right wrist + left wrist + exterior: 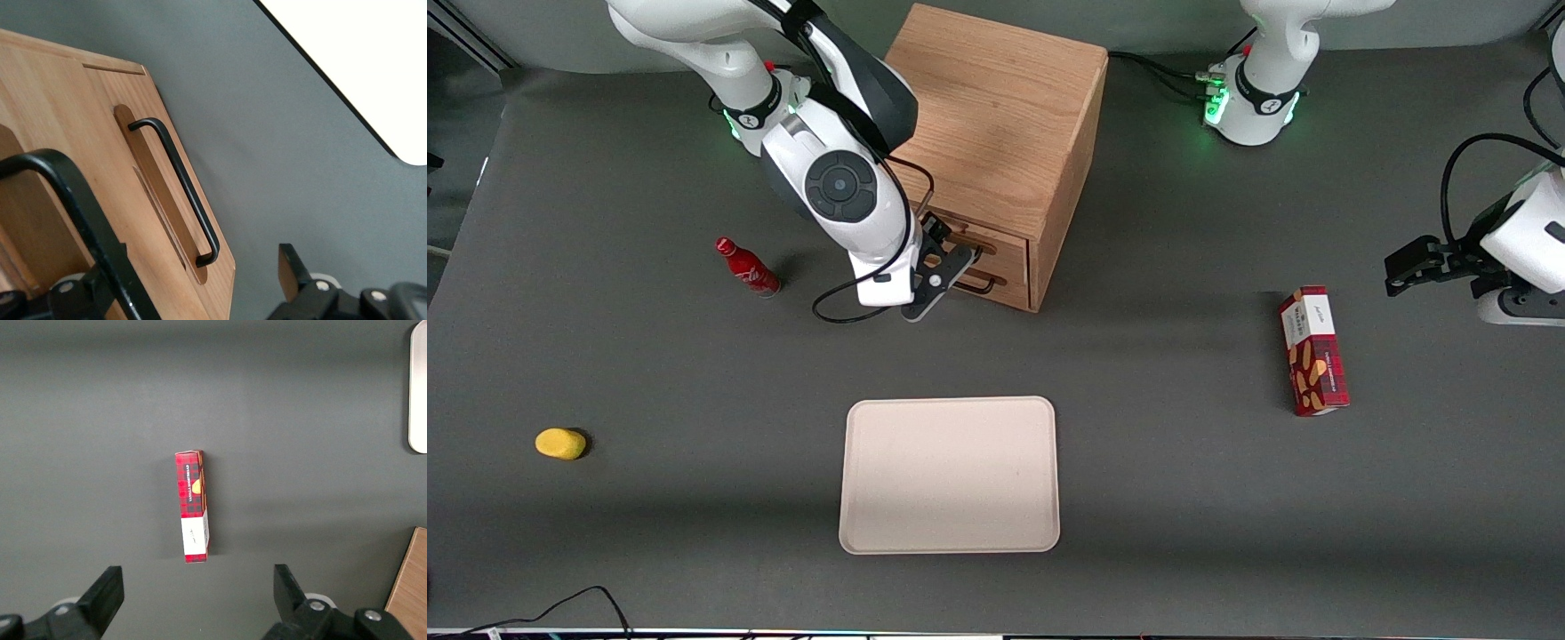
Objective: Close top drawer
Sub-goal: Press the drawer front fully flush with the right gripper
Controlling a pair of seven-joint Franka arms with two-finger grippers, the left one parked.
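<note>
Since it must be pushed shut, the top drawer [1003, 243] is looked at first. It is the upper of two drawers in the front of a wooden cabinet [1005, 116], which is set on the dark table [1183, 498]. Seen from the front camera, the cabinet is found at twelve o'clock from the pale tray [950, 476]. The top drawer seems to be pulled out a little, though how far cannot be told. Its black wire handle [70, 200] is seen very close to the right wrist camera. The lower drawer [100, 133] lies flat in the cabinet, and its own black handle [180, 187] is left alone.

The gripper [951, 267] has been put right in front of the drawers, at about eleven o'clock from the tray. It is likely held there so that the drawer front can be pushed in. The fingers [293, 270] are spread wide apart. Nothing is squeezed between them. The top handle is seen crossing in front of one finger, but whether it is touched cannot be told.

Other things are spread out on the table and are not needed for the job. A small red bottle [747, 267] is standing at nine o'clock from the gripper, near it. A yellow lump [560, 443] is found at nine o'clock from the tray, toward the working arm's end. A red box [1313, 351] is laid at two o'clock from the tray, toward the parked arm's end.
</note>
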